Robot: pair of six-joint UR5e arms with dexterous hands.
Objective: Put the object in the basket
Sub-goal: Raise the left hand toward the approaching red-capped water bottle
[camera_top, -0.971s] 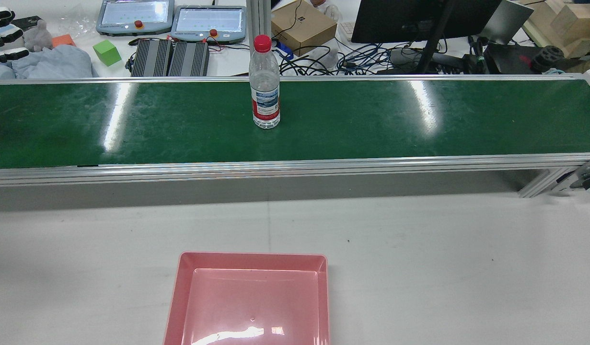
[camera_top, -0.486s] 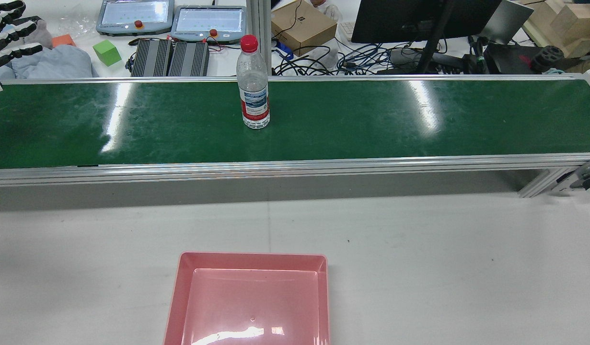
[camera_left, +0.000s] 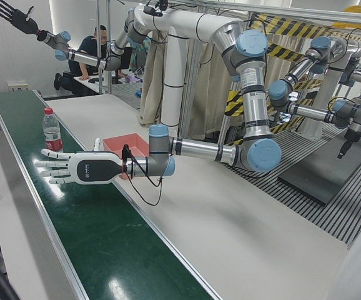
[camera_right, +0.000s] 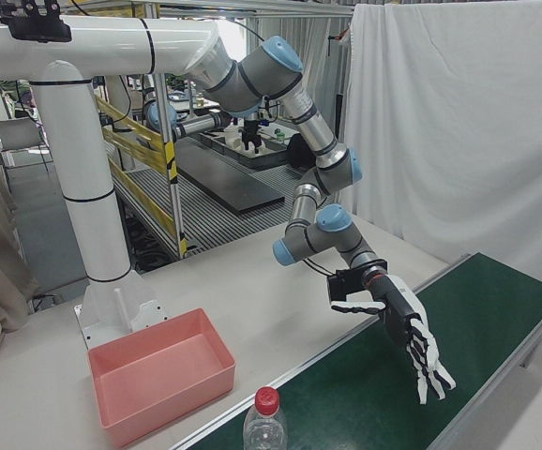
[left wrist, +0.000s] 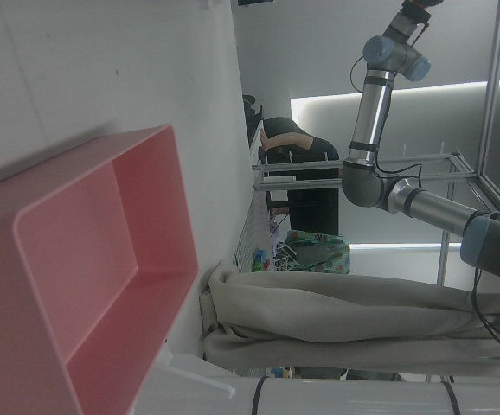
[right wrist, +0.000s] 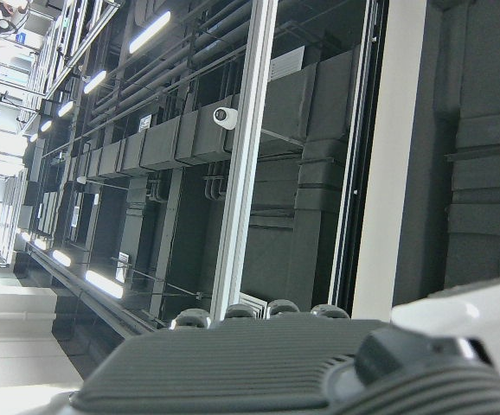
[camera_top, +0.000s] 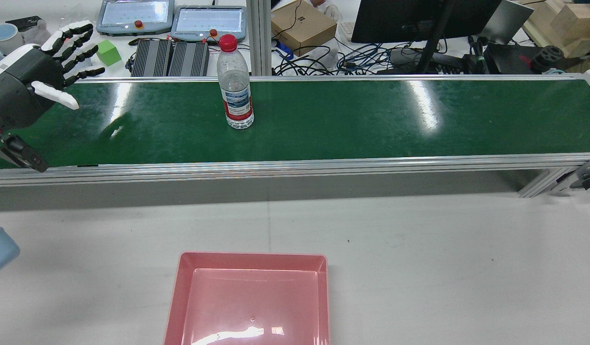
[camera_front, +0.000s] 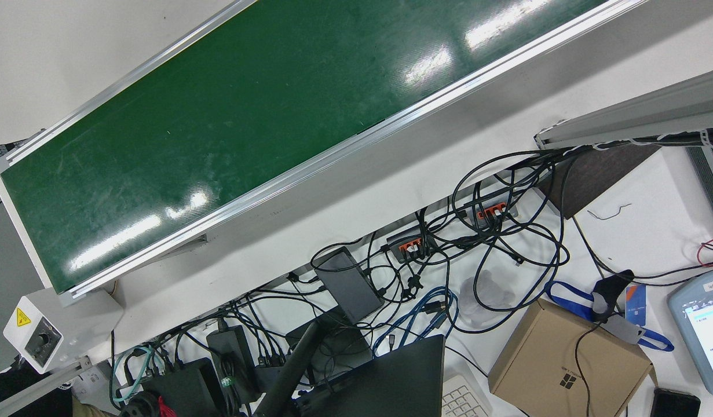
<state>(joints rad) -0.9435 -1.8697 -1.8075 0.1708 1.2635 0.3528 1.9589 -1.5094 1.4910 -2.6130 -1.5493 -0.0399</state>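
Observation:
A clear water bottle point(camera_top: 236, 91) with a red cap stands upright on the green conveyor belt point(camera_top: 371, 120). My left hand point(camera_top: 36, 86) hovers over the belt's left end, open with fingers spread toward the bottle, well apart from it. From the front corners, the left hand point(camera_left: 74, 167) point(camera_right: 407, 333) is flat and holds nothing, short of the bottle point(camera_left: 52, 132) point(camera_right: 264, 424). The pink basket point(camera_top: 251, 257) sits on the white table before the belt; the basket point(left wrist: 159, 216) holds nothing. My right hand point(camera_left: 10, 15) is raised high, fingers spread.
Behind the belt lie two teach pendants point(camera_top: 134, 14), black power units point(camera_top: 170, 57), a green cube point(camera_top: 106, 51), a cardboard box point(camera_top: 302, 25), cables and a monitor. An aluminium rail point(camera_top: 295, 165) edges the belt. A person point(camera_left: 93, 47) sits far behind.
The bottle has travelled left along the belt. My left hand has come in from the left edge and now reaches out over the belt, fingers spread.

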